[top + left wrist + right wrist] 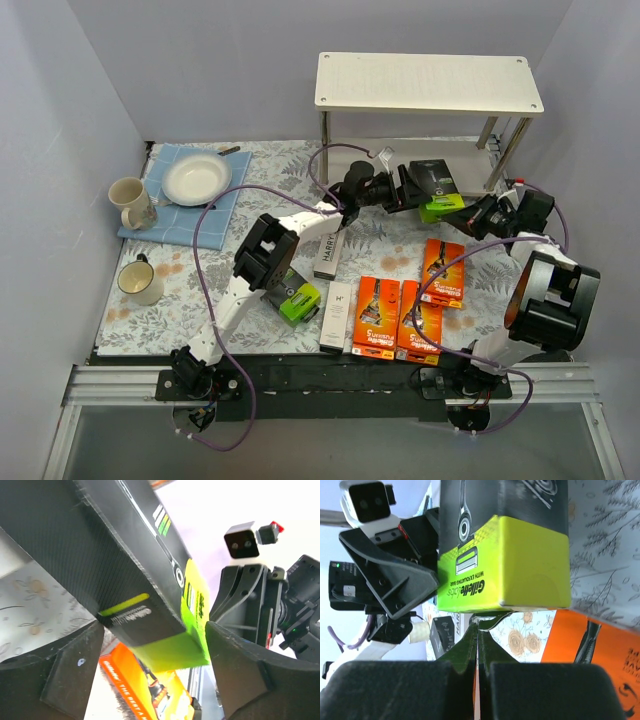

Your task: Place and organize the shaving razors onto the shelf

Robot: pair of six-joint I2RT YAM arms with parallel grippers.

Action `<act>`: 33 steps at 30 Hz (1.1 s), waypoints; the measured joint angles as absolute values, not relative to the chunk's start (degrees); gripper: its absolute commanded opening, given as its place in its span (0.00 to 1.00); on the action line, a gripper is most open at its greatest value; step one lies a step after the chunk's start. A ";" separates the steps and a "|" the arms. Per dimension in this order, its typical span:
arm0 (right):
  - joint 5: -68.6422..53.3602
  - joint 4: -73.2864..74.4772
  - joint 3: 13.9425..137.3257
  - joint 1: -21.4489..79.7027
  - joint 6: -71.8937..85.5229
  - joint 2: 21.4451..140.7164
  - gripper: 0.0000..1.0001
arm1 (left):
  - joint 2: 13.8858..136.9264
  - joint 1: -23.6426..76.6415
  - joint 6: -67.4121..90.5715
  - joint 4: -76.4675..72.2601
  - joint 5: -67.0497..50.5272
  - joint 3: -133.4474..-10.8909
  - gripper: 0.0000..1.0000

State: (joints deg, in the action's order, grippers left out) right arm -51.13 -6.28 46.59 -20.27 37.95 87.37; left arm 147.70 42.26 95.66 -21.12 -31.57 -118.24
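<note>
Straddling the black razor box [502, 555], with its lime-green "Gillette Labs" end and razor photo, the left gripper [152, 632] stands spread wide; the right gripper [477, 635], bottom centre of its wrist view, is pinched shut.

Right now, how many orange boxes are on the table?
3. One orange box lies near the front edge, a second right beside it, a third just behind those, nearer the shelf. Others may be hidden.
</note>
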 measured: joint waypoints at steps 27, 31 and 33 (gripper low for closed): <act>-51.22 -11.40 55.72 -17.87 42.17 97.91 0.01 | 137.27 38.63 69.38 -3.66 -24.84 -107.79 0.00; -51.09 -17.74 55.79 -16.47 46.54 99.11 0.01 | 127.61 37.93 60.62 -0.25 -25.50 -101.47 0.00; -50.87 -20.75 56.45 -15.81 48.58 100.57 0.01 | 123.26 37.65 57.14 1.23 -25.56 -99.61 0.00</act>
